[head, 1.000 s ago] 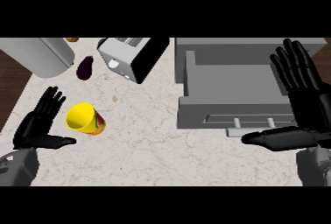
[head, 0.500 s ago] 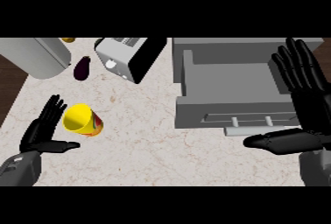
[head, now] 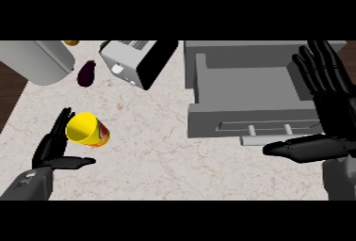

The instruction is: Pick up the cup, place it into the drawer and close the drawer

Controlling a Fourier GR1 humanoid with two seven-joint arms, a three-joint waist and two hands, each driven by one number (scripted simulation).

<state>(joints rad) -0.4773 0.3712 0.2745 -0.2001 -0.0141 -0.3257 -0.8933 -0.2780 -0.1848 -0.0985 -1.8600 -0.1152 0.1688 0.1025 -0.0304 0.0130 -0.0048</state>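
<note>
A yellow cup (head: pixel 86 130) stood upright on the marbled counter (head: pixel 160 155) at the view's left, its open mouth facing the camera, with the robot's left hand (head: pixel 53 151) just beside it, fingers straight up along its left side and thumb stretched out below, not closed round it. The grey drawer (head: pixel 246 96) stood open at upper right, nothing visible inside, while the right hand (head: pixel 327 117) rested flat-fingered along its right edge, thumb pointing left below the drawer front. A toaster (head: pixel 136 61), an aubergine (head: pixel 87 74) and a metal canister (head: pixel 38 60) sat along the back.
</note>
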